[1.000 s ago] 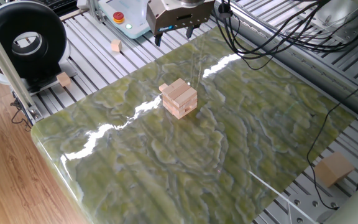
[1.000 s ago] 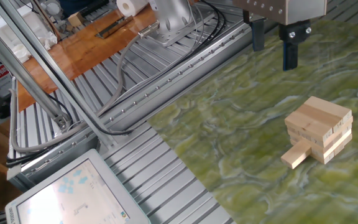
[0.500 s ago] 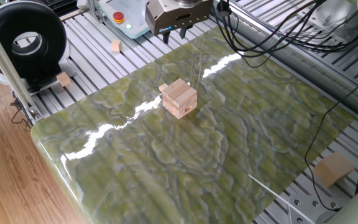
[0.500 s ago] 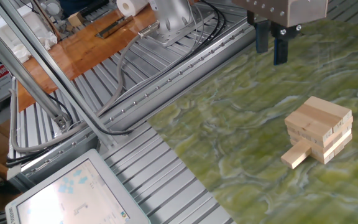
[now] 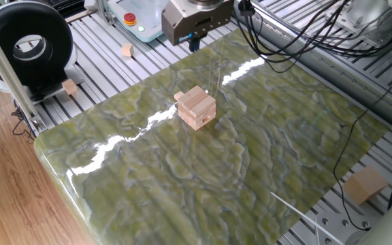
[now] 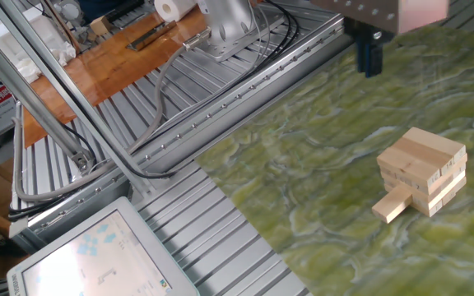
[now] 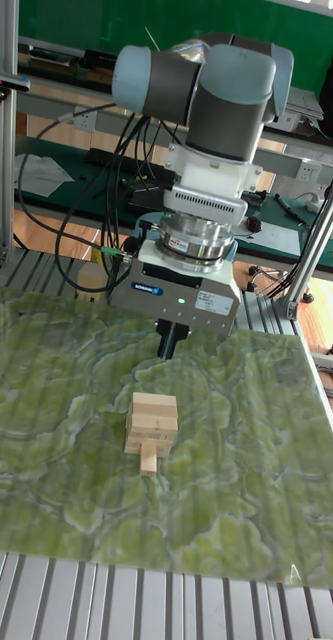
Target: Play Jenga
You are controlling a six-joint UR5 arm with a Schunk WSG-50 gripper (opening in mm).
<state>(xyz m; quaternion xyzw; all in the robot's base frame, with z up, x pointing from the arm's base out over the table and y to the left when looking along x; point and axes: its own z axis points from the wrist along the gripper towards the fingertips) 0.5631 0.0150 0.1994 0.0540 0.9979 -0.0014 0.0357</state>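
The Jenga tower (image 5: 197, 107) stands on the green marbled table (image 5: 264, 156), a short stack of pale wooden blocks in crossed layers. One block (image 6: 392, 204) sticks halfway out of a low layer, toward the table's front in the tall fixed view, where the tower (image 7: 151, 418) is near the middle. My gripper (image 5: 194, 43) hangs above the table's far edge, well behind the tower and apart from it. Its dark fingers (image 6: 371, 56) are pressed together with nothing between them. The tall fixed view shows the gripper (image 7: 168, 343) just behind the tower.
A larger tan cube (image 5: 365, 185) lies on the slatted metal frame at the right. Two small wooden cubes (image 5: 126, 50) (image 5: 69, 86) sit on the frame at the left, near a black round device (image 5: 26, 41). Cables (image 5: 298, 41) run behind the table.
The gripper's fingers have come together from open to shut. The gripper has otherwise hardly moved. The tower has not moved.
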